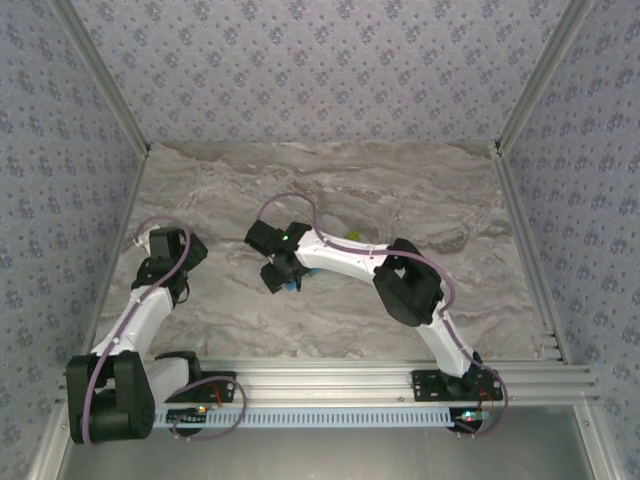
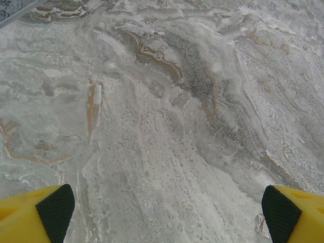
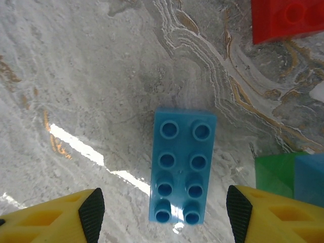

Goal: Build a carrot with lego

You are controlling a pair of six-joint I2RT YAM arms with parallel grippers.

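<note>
Right jaws are about half open, one black pad on either side of a light blue brick, with a gap on both sides; they hold nothing yet. The brick lies flat on the desk, studs up, its long axis running away from the wrist, a shade tilted. The step in hand looks like picking up this piece. To do it well, the jaws should centre over it, square up to its long sides, go low enough to catch the walls rather than the studs, then close evenly so it doesn't twist.

Out to the right there's a green brick with a second blue brick touching it; whether the two are clicked together, I cannot tell. A red brick sits well beyond, in the far right corner. The lego is loose pieces here, with no finished carrot to be seen.

Left jaws are spread as wide as they go, pads at the frame's edges, bare marble between them; they grip nothing.

From above, the right arm reaches across to mid-desk and the left arm is parked by the left wall; there's a fleck of blue under the wrist and a lime piece behind the forearm. The wrist camera gives the stud count and the gaps, which the overhead is too far off to resolve.
</note>
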